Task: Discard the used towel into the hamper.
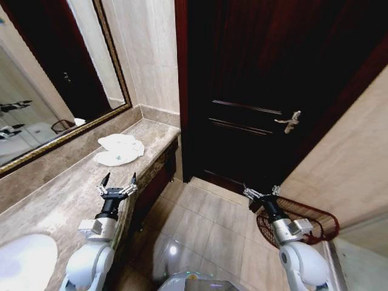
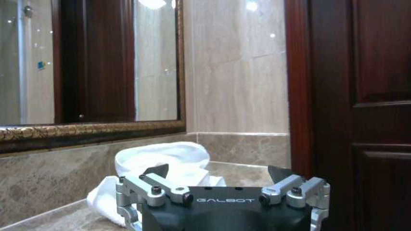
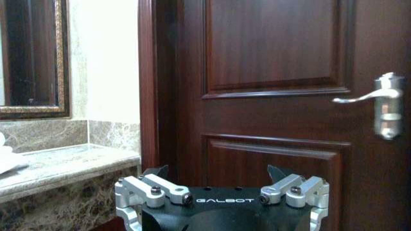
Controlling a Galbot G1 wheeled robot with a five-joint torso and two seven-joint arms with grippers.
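Towel (image 1: 120,149): white, crumpled on our marble counter (image 1: 66,194) below the mirror (image 1: 42,79), ahead of our left gripper (image 1: 119,180), fingers spread, empty. Hamper (image 1: 303,221): on the floor beside the door (image 1: 267,85), under our right gripper (image 1: 261,193), also spread, empty.

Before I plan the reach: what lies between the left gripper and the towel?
Bare marble counter, seen from the head: the open left gripper hovers short of the white towel, nothing between.
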